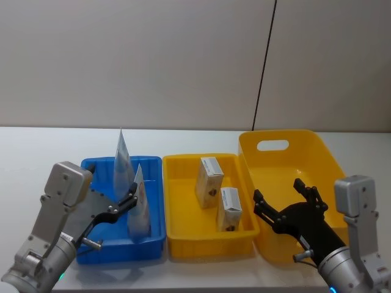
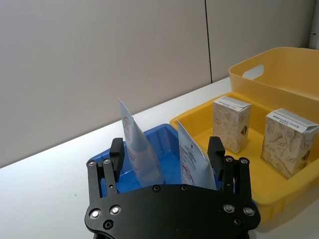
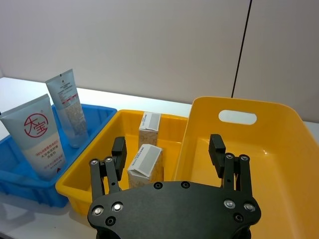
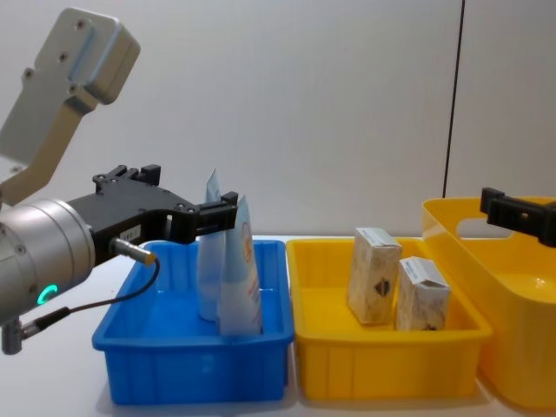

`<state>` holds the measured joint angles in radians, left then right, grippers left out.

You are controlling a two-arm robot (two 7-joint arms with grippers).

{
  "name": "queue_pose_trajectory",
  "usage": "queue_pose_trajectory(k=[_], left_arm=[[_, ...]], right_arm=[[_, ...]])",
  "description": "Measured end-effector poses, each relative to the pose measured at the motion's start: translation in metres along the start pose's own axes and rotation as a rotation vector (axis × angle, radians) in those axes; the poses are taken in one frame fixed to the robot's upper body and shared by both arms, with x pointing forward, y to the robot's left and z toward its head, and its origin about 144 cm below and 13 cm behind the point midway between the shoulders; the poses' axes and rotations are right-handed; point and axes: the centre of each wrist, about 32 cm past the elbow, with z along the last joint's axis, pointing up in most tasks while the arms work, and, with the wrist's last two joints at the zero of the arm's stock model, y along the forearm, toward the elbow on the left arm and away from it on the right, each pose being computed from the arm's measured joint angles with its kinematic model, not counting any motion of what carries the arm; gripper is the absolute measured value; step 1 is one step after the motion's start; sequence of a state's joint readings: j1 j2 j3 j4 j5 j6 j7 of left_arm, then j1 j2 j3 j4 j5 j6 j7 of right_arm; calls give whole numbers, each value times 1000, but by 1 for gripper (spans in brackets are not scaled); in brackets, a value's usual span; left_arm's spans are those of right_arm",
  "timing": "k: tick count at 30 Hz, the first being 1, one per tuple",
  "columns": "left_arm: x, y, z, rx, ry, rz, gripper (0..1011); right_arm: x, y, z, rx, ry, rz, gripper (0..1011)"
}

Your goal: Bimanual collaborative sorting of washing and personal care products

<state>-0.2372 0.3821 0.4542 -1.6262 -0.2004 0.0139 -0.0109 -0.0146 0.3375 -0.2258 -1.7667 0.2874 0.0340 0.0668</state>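
Head view, lower left: my left end effector (image 1: 129, 199), wide open and empty, should straddle the near tube (image 1: 140, 218) squarely before closing, while my right end effector (image 1: 278, 191) hangs open and empty at lower right.

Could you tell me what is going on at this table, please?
Two tubes stand in the blue tray and two boxes in the yellow tray, beside a yellow basket. The left gripper is open at the tubes' upper ends, gripping nothing. The right gripper hangs open near the border between yellow tray and basket, also empty.
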Motion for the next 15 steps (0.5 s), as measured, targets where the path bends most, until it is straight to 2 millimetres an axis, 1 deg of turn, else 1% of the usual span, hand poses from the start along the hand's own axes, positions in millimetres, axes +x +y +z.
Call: queue_pose_trajectory(k=[15], left_arm=[[0,0,0,0,0,0,1001]], right_arm=[[0,0,2,-16,2,0,1003]])
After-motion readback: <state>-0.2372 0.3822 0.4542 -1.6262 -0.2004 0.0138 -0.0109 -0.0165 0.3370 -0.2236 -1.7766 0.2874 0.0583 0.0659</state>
